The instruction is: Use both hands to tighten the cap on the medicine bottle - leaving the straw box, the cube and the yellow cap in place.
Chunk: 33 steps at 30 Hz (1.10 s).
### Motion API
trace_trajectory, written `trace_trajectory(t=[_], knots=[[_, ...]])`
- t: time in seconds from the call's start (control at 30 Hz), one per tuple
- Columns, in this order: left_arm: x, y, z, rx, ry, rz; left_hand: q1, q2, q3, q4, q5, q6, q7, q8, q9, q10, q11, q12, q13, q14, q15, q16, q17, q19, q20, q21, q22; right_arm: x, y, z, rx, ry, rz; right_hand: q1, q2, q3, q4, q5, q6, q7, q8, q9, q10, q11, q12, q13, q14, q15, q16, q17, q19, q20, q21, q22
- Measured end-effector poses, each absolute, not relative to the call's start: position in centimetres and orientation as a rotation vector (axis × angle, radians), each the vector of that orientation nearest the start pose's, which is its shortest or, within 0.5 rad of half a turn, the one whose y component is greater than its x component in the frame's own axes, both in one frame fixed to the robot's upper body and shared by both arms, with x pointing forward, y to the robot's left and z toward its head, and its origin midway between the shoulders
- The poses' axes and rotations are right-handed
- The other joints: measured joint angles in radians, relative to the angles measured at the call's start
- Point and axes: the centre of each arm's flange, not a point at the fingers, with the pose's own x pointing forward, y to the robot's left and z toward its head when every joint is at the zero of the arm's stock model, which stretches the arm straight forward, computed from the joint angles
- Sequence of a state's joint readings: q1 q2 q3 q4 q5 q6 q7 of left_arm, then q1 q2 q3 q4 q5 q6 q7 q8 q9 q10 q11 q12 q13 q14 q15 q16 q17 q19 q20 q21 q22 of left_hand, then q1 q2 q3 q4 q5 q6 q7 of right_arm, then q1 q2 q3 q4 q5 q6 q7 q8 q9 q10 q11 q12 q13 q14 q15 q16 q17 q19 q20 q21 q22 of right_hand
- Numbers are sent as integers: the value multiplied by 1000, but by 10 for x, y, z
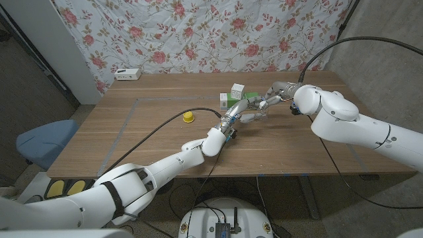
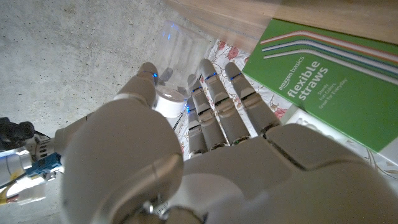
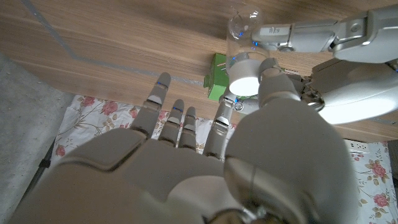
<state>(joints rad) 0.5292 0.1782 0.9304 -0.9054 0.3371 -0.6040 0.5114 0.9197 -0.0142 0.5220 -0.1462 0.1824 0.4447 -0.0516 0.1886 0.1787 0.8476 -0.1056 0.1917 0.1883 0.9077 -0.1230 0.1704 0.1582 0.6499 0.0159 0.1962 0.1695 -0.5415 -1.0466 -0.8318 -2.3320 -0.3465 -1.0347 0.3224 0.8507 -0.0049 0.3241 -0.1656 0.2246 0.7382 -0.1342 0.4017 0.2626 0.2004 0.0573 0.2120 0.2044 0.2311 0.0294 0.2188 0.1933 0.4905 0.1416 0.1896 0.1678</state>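
Toward the far right of the table [image 1: 132, 139], the clear medicine bottle [image 3: 239, 28] sits between the two hands, just near of the green straw box [image 2: 323, 81] and the cube [image 1: 237, 89]. In the wrist views, the left hand [image 1: 239, 114] wraps its fingers [image 2: 214, 99] around the bottle's body, while the right hand [image 1: 272, 94] has its thumb near the white cap [image 3: 245, 71] with its other fingers spread, so I judge that it is still closing on the cap and does not grip it yet. The risk is slip: if the cap grip is weak, the twist turns nothing, and if the left hand's hold is loose, the bottle spins with the cap. The straw box sits just beside the left fingers, so a wrist swing could nudge it or the cube. The yellow cap [image 1: 188, 117] lies well apart to the left, out of harm.
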Motion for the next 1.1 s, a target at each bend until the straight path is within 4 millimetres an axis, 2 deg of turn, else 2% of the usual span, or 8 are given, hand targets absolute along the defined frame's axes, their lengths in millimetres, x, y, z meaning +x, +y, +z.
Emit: trace_trajectory(t=[0.17,0.33,0.47,0.73,1.1], knots=[[625,-6,-50,712,-1070,-354,-4,-4,0,0,0,0,0,0,0,0,0,0,0,0,0,0,0,0,0,0,0,513,-214,65,-1394,-199,-18,0,0,0,0,-8,19,5,4,0,13,2,8,0,8,-8,0,0,13,-9,0,0],[625,-5,-51,712,-1069,-353,-11,-3,0,0,0,0,0,0,0,0,0,-1,0,0,0,0,3,0,0,0,0,514,-216,63,-1380,-203,-25,0,0,0,0,-9,45,12,18,-1,32,0,8,0,18,-17,0,0,22,-18,4,0],[625,-5,-51,711,-1069,-353,-11,-3,0,0,0,0,0,0,0,0,0,1,0,0,0,0,3,0,0,0,0,515,-216,62,-1371,-212,-35,0,0,-6,5,-16,59,23,26,-1,45,-2,14,0,28,-20,8,0,32,-18,4,0],[625,-4,-51,711,-1069,-352,-11,-3,0,0,0,0,0,0,0,0,0,1,0,0,0,0,3,0,0,0,0,515,-216,61,-1368,-210,-57,-15,-18,-18,15,-22,94,26,40,-1,68,-7,14,0,46,-28,14,5,43,-18,4,0],[625,-3,-51,711,-1071,-351,-11,-3,2,2,0,5,-5,0,0,0,0,1,0,0,0,0,3,0,0,0,0,515,-211,59,-1392,-205,-92,-48,-18,-31,28,-24,124,30,54,-6,95,-23,18,0,66,-36,16,5,54,-18,4,0]])
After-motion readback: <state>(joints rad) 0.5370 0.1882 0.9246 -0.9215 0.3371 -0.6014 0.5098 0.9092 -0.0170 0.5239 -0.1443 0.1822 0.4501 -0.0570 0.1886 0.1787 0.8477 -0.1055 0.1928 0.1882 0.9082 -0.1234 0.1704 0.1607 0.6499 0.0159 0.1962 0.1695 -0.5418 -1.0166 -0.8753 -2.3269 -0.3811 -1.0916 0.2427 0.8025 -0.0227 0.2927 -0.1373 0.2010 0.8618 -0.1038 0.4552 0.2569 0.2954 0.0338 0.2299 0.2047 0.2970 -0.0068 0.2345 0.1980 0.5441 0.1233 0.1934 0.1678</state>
